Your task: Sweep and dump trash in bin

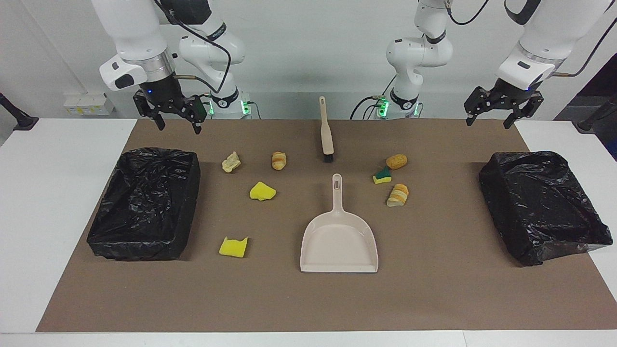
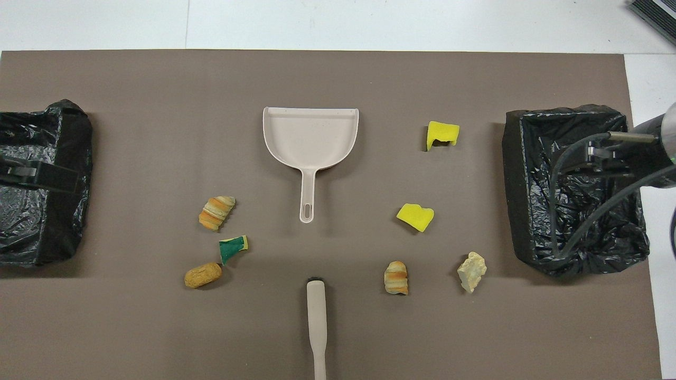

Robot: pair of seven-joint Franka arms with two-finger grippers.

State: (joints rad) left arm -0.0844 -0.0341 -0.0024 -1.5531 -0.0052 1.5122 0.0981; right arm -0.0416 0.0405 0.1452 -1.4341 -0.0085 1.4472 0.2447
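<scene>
So both arms are just parked up in the air near their bases. The right gripper (image 1: 176, 118) hangs high up near the bin toward its end of the table, jaws spread wide, nothing in them. The left gripper (image 1: 502, 112) does the same at its own end, jaws apart and empty too.

The trash is 7 scraps scattered on the brown mat (image 1: 434, 289) in 2 groups, with the dustpan and brush between them:
- Toward the right arm's end: a pale crumbly chunk (image 1: 231, 162), a striped bread piece (image 1: 278, 160), a yellow sponge piece (image 1: 262, 191), and another yellow sponge piece (image 1: 234, 246) farthest from the robots.
- Toward the left arm's end: a golden-brown bread chunk (image 1: 396, 161), a green-backed sponge scrap (image 1: 382, 176) just beside it, and a striped bread chunk (image 1: 398, 195) a bit farther out.

The beige dustpan (image 1: 339, 241) lies flat mid-table, handle pointing at the robots. The beige brush (image 1: 326, 130) lies nearer the robots, black bristles toward the dustpan handle, not touching it.

There are 2 bins lined with black bags: one (image 1: 144, 205) at the right arm's end, one (image 1: 542, 205) at the left arm's end. None of the scraps are in either.
</scene>
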